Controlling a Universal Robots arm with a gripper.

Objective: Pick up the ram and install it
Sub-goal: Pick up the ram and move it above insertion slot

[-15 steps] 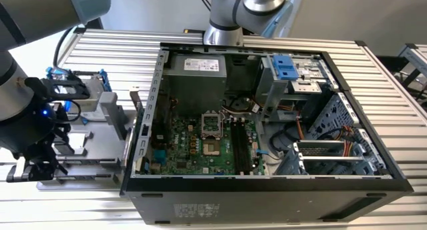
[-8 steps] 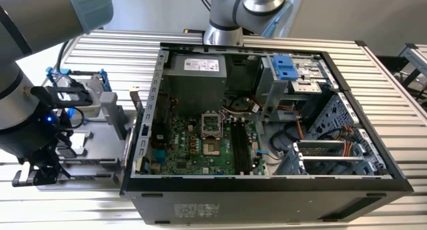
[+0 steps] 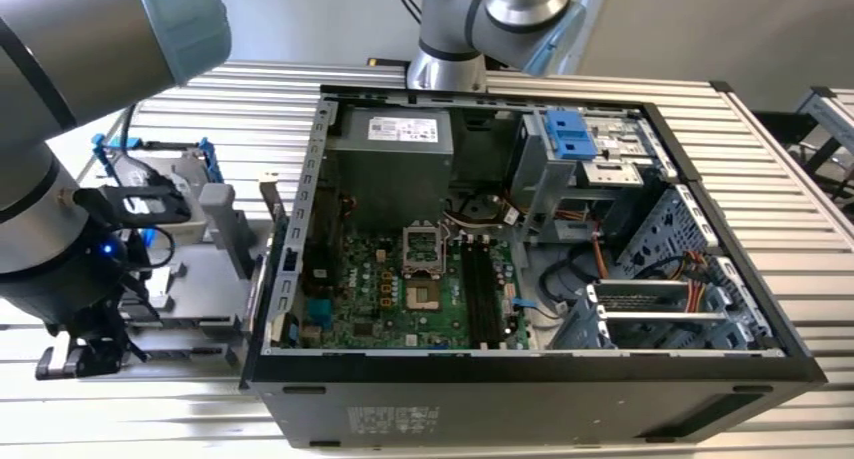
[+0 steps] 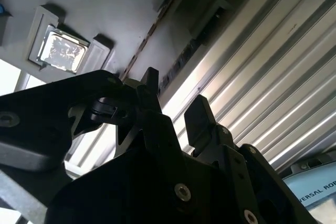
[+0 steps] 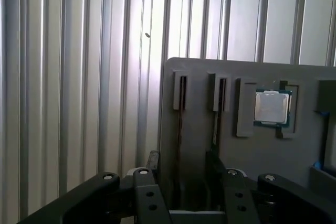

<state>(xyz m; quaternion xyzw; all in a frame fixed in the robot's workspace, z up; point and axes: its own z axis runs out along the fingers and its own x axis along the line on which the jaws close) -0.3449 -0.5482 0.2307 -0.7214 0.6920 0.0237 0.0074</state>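
The ram (image 5: 179,121) stands on edge in a slot of a grey holder (image 5: 199,82); in the second wrist view the ram (image 4: 152,30) shows as a thin dark line. A second dark stick (image 5: 217,114) stands in the slot beside it. My gripper (image 5: 182,162) is open, one finger on each side of the first stick's line and neither touching it. In the second wrist view the gripper (image 4: 173,98) hangs just short of the holder, with its two black fingertips (image 4: 152,83) apart. A small square silver chip (image 5: 271,106) lies in a pocket further along the holder.
The open computer case (image 3: 534,364) fills the middle of the exterior view, with its motherboard memory slots (image 3: 487,294) bare. My arm (image 3: 54,209) is at that view's left, over the grey holder (image 3: 200,279) on the ribbed metal table (image 3: 774,179). A second arm's base (image 3: 447,69) stands behind the case.
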